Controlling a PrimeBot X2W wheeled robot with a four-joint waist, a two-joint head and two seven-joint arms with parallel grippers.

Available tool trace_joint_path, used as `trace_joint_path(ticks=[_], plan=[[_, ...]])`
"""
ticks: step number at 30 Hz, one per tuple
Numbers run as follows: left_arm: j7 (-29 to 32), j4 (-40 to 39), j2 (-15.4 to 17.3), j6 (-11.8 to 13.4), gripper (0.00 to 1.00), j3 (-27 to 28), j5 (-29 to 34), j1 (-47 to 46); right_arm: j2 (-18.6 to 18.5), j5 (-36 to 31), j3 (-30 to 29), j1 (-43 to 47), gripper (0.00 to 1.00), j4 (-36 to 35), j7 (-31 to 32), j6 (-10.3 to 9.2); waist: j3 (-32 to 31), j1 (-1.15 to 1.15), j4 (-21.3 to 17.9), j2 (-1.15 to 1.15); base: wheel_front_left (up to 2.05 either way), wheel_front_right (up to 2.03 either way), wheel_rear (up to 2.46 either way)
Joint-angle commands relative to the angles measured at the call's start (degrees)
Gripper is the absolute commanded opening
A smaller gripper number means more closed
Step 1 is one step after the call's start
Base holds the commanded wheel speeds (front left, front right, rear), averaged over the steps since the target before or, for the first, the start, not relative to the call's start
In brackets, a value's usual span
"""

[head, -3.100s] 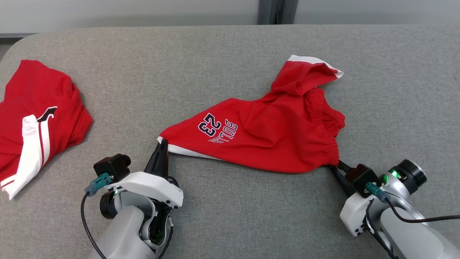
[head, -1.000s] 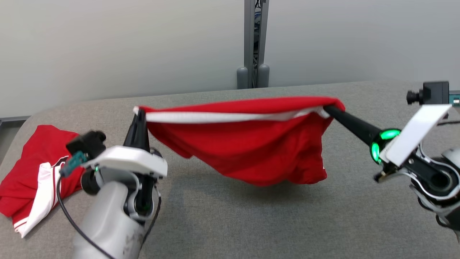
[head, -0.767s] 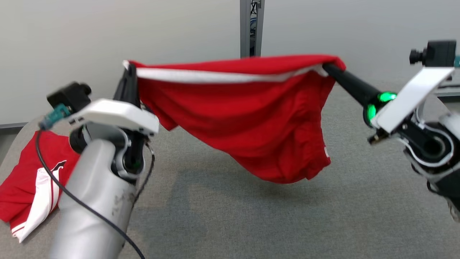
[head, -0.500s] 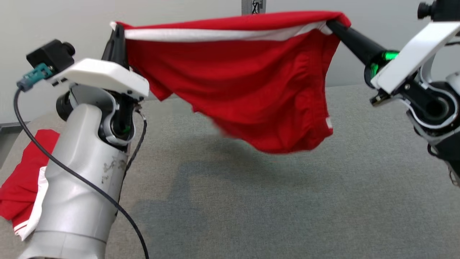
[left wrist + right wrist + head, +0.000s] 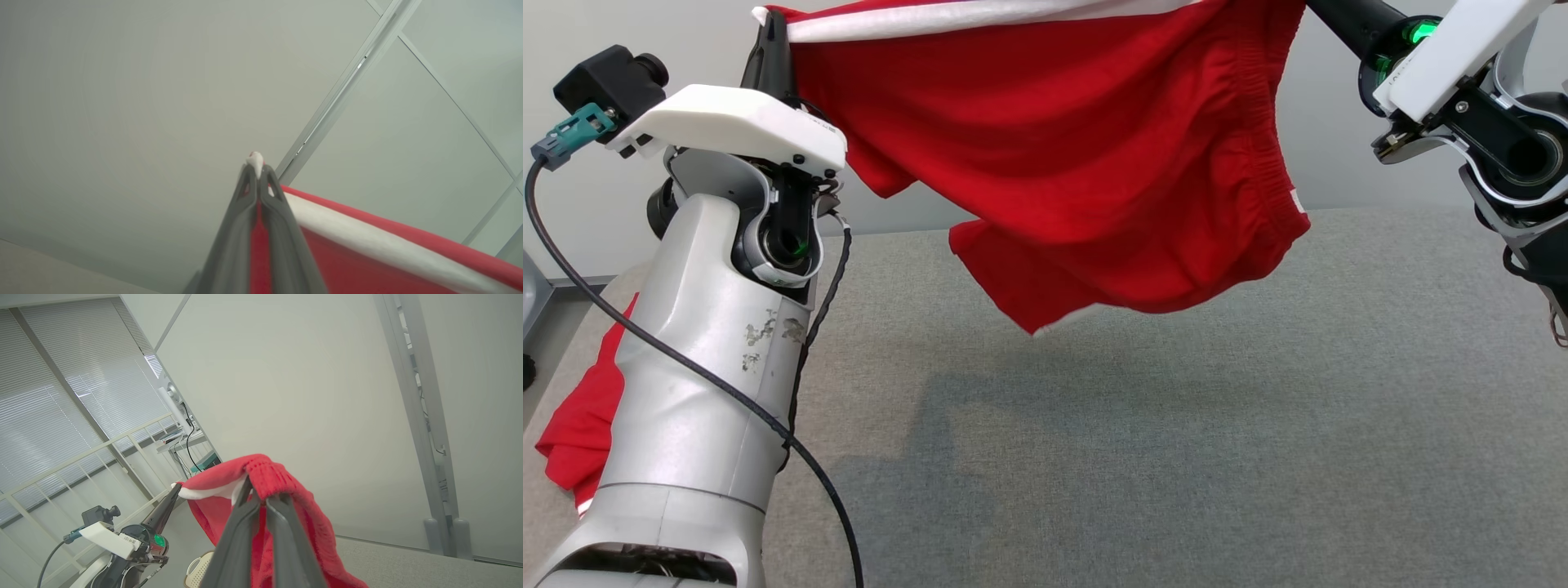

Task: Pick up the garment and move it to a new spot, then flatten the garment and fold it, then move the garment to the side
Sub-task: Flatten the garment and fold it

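The grey surface (image 5: 1176, 457) is stretching below me at 6 o'clock. Above it the garment (image 5: 1078, 147) is hanging clear, sagging, probably light and limp. My left end effector (image 5: 256, 163) is clamping its white-trimmed corner at 11 o'clock. My right end effector (image 5: 259, 489) is pinching the ribbed waistband at 1 o'clock. I judge those firmer edges the surest holds.

No lettering, number or brand mark can be read on the hanging red fabric garment with the white band (image 5: 1094, 147). In the right wrist view a short line of small dark print is seen on the white plastic cover plate (image 5: 107, 538) of the left arm (image 5: 694, 392), but it is too small to be made out.
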Motion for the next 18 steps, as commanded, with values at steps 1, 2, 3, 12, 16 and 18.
trace_joint_path(ticks=[1,2,3,12,16,18], plan=[[-0.30,0.53,0.19,-0.57,0.00,0.06,-0.68,-1.16,-0.06,0.32,-0.01,-0.76,0.00,0.59,-0.13,0.13,-0.09,0.00,0.09,0.00,0.00,0.00,0.00],[-0.20,0.79,0.13,-0.61,0.00,-0.07,-0.86,-1.16,0.02,0.60,0.05,-0.81,0.00,0.73,0.05,0.13,-0.12,0.00,0.14,0.00,0.00,0.00,0.00],[-0.18,1.02,0.12,-0.77,0.00,-0.16,-1.00,-1.18,0.02,0.89,0.13,-0.86,0.00,0.94,0.31,0.13,-0.14,0.00,0.18,0.00,0.00,0.00,0.00],[1.66,2.89,-0.08,-1.04,0.00,-1.32,-2.61,-1.62,-0.06,0.57,1.84,-0.84,0.00,4.87,1.80,0.13,1.00,0.00,-0.03,0.00,0.00,0.00,0.00],[3.68,4.38,-0.06,-0.46,0.00,-1.80,-3.32,-2.74,0.48,-0.55,2.87,-2.18,0.00,7.25,1.68,0.13,2.99,0.00,-0.47,0.00,0.00,0.00,0.00],[4.66,5.56,-0.04,-0.03,0.00,-2.03,-3.40,-3.68,1.02,-1.46,3.44,-3.11,0.00,8.41,0.93,0.13,4.37,0.00,-0.81,0.00,0.00,0.00,0.00]])
